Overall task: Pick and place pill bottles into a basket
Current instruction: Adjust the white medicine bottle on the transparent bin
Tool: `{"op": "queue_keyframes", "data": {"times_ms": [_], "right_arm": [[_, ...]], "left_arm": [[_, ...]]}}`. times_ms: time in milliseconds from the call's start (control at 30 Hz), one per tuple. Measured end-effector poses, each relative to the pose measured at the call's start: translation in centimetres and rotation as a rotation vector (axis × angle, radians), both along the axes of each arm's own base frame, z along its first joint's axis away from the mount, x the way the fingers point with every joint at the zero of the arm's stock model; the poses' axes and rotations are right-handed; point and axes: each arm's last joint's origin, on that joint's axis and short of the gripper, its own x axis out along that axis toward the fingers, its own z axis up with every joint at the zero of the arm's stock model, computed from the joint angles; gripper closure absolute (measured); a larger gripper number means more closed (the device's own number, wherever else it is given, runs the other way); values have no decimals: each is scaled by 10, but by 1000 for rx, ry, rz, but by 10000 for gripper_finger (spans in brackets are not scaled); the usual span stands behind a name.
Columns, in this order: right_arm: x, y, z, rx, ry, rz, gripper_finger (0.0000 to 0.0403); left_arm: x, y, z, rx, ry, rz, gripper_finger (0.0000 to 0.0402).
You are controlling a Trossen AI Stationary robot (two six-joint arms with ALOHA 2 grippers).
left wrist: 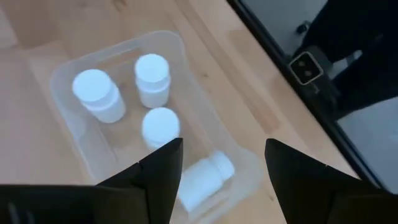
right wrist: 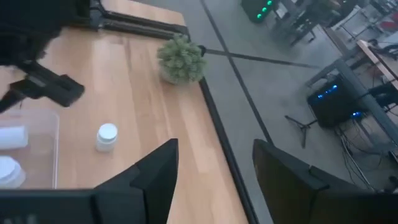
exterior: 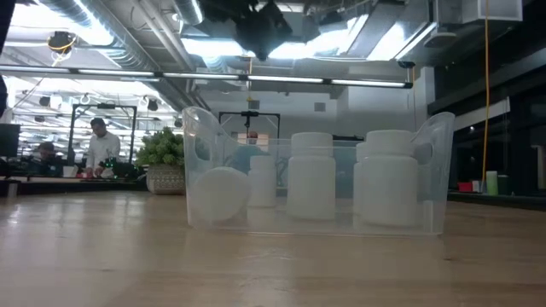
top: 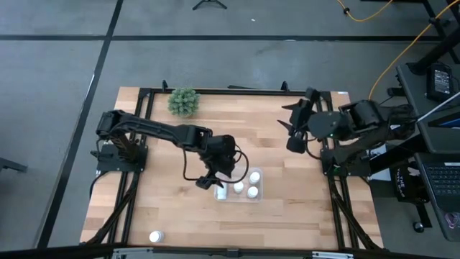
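From above, the left gripper point(top: 213, 180) hangs open and empty over the tray's point(top: 260, 198) left end, mid-bench; one bottle point(top: 156, 236) stands alone near the front edge. The right gripper point(top: 295, 129) waits open by the right edge. At bench level, the tray holds four bottles point(exterior: 311, 175). The left wrist shows three upright, one point(left wrist: 205, 180) lying.

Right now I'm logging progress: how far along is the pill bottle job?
Done: four pill bottles sit in the basket, three upright, one on its side. In hand: nothing; the left end effector hangs open above the basket, the right end effector waits empty. Left: two stray bottles, one near the table edge, one just behind the basket.
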Motion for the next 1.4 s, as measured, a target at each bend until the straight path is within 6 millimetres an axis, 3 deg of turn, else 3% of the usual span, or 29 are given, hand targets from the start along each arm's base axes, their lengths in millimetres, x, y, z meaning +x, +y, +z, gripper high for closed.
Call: {"op": "queue_keyframes", "data": {"times_ms": [233, 400, 600, 867, 1167, 1400], "right_arm": [[5, 4, -14, -14, 48, 11, 195], [8, 5, -22, -19, 70, 12, 195], [11, 6, -22, -16, 54, 16, 195], [13, 6, -20, -25, 29, 29, 195], [16, 7, -17, -14, -11, 29, 195], [18, 7, -14, -7, -43, 30, 195]], "left_arm": [[1, 3, -20, 33, -58, -16, 181], [-6, 0, -33, 297, -52, -82, 181], [-8, -13, -33, 352, -86, -159, 181], [-13, -36, -33, 456, -181, -402, 181], [-11, -34, -35, 556, -226, -490, 181], [-2, -31, -58, 606, -191, -570, 181]]}}
